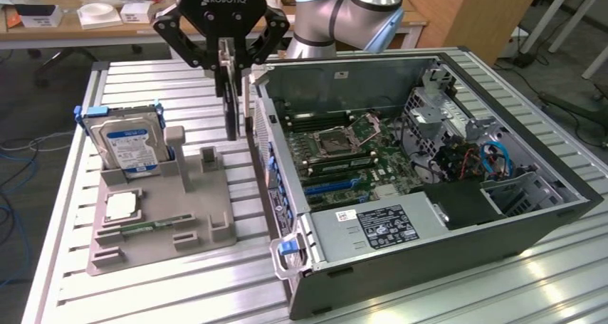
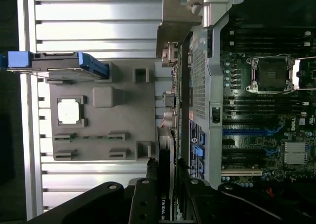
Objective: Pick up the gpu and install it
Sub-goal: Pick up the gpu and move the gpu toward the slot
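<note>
gripper: the gripper [image 1: 229,57] has its fingers squeezed together on the gpu [image 1: 231,103], so it's carrying the card, which hangs down edge-on.

where the gpu is: up off the table [image 1: 190,288], between the grey holder [image 1: 166,217] and the open computer case [image 1: 399,281]. It's just beside the case's near wall and not inside yet. From the wrist view the gpu [image 2: 170,110] is a slim dark strip running away from the gripper [image 2: 166,170], with its pale bracket [image 2: 177,21] at the far end.

what's around: the hard drive [image 1: 128,142] stands upright in the holder. The motherboard [image 1: 352,153] lies flat in the bottom of the case, with blue slots along the side nearest the card.

what could go wrong: my guess is the case wall is the big one. The card hangs so close to it that a small sideways drift could knock the bracket or a corner against the rim. The hold also looks like a thin pinch on a flat board, so a bump could twist the card and it would meet a slot crooked.

hard to make out: I can't tell if the card is touching the wall or just clear of it. Its lower end stands out against the bright table behind. Where the fingers actually press on the card is buried in shadow. I also can't tell which slot is meant for it.
</note>
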`<action>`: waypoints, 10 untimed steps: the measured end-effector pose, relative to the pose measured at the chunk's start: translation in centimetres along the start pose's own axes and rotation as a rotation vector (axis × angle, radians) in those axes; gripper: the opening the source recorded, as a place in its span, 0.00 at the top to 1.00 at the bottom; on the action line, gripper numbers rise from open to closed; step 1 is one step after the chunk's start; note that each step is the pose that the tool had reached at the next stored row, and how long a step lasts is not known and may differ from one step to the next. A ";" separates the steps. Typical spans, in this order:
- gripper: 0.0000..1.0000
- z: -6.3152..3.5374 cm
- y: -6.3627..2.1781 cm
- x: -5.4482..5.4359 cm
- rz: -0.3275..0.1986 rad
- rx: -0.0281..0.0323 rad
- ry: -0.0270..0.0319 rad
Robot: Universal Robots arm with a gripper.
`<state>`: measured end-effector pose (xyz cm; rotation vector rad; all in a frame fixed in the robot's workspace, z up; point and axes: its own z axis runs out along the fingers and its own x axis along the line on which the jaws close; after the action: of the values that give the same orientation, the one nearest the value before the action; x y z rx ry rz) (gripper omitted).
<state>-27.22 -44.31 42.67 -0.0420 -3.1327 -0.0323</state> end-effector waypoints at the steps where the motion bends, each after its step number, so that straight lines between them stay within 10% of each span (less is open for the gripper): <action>1: 0.74 0.00 0.00 -0.1 0.000 -0.0001 -0.0001; 10: 0.74 0.00 0.03 -1.1 0.000 -0.0001 0.0000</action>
<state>-26.12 -44.31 42.67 -0.0421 -3.1327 -0.0324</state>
